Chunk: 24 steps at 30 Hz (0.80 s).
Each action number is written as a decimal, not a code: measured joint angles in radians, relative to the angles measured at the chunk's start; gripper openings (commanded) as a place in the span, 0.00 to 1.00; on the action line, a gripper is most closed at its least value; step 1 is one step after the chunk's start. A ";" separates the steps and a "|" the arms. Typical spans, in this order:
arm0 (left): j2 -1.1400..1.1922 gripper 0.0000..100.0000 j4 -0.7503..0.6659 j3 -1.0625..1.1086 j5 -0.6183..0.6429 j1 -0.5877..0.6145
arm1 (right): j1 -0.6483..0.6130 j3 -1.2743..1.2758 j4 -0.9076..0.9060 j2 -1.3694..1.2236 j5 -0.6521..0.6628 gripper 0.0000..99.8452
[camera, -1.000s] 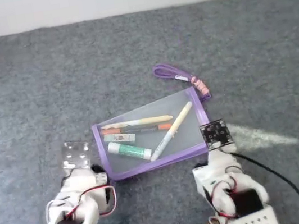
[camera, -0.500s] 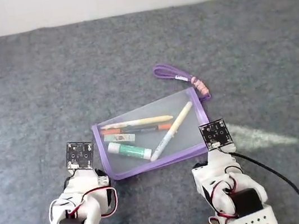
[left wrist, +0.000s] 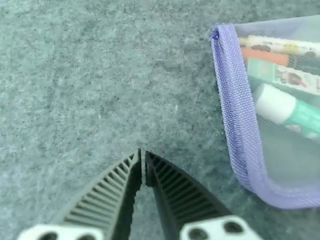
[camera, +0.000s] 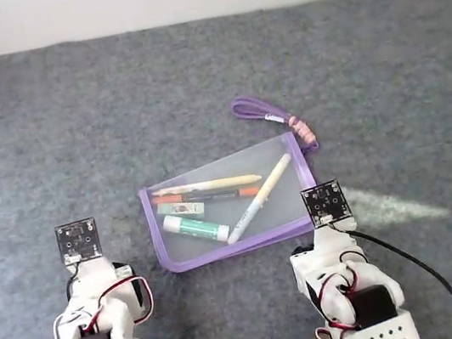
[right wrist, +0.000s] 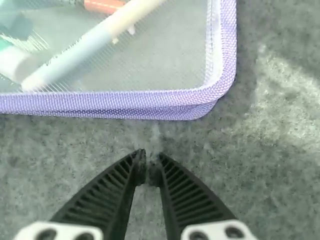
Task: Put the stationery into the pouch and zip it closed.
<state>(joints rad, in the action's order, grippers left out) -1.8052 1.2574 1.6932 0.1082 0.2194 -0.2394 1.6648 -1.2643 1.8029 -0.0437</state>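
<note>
Lying on the grey surface (camera: 365,70), the purple mesh pouch (camera: 288,207) is holding pens (camera: 258,197) and a glue stick (camera: 195,228), with its strap (camera: 265,116) trailing from the far corner. The left pincer (left wrist: 142,156) is hanging closed and empty over bare surface, near the pouch's short end. The right pincer (right wrist: 148,160) is hovering closed and empty too, pointing at the pouch's long edge, just beside its corner and apart from it.

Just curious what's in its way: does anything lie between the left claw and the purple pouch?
Nothing: the left wrist view shows bare grey carpet between the left gripper and the pouch.
</note>
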 measured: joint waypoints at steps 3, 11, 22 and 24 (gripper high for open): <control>0.000 0.01 0.000 0.000 0.000 0.000 | 0.000 0.000 0.000 0.000 0.000 0.03; 0.000 0.01 0.000 0.000 0.003 0.009 | 0.000 0.000 0.000 0.000 0.000 0.03; 0.000 0.01 0.000 0.000 0.005 0.009 | 0.000 0.000 0.000 0.000 0.000 0.03; 0.000 0.01 0.000 0.000 0.005 0.009 | 0.000 0.000 0.000 0.000 0.000 0.03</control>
<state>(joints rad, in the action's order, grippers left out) -1.8052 1.2574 1.6932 0.1128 0.2286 -0.2394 1.6648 -1.2643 1.8029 -0.0437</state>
